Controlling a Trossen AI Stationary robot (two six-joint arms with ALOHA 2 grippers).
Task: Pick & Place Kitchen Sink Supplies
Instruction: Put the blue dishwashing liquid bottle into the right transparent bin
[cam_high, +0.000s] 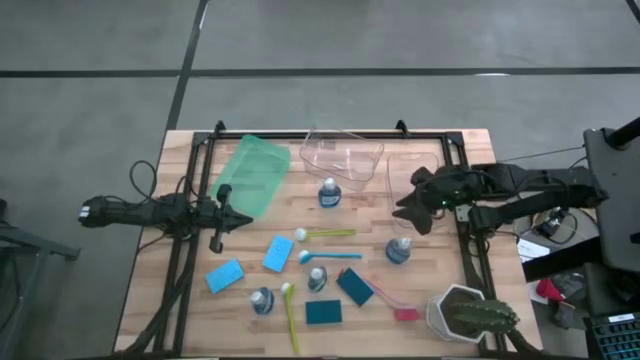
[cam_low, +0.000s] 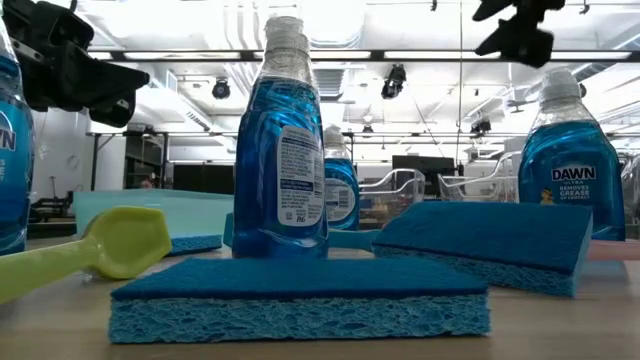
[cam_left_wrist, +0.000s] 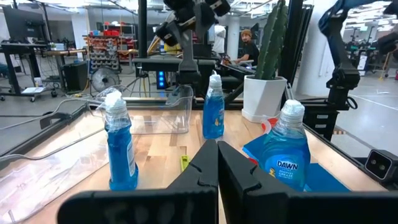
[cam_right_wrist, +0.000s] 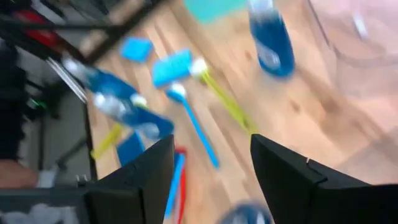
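The soap bottle (cam_high: 398, 250) stands upright near the right side of the table (cam_high: 300, 222), just below the right gripper (cam_high: 412, 212) in the high view. It's a small see-thru bottle w/ blue liquid and a pale cap. I think it's a bit heavy for its size, hard but smooth & slippery, and tippy since it's tall. Best to pinch it at the narrow neck under the cap.

The right gripper hangs above it w/ fingers about half open, holding nothing. The left gripper (cam_high: 222, 216) waits at the left edge, shut tight, nothing in it.

Other stuff: more bottles, soft light sponges (cam_high: 277, 253), thin brushes (cam_high: 334, 256). Sponges squish; brushes are light, grab mid-handle.
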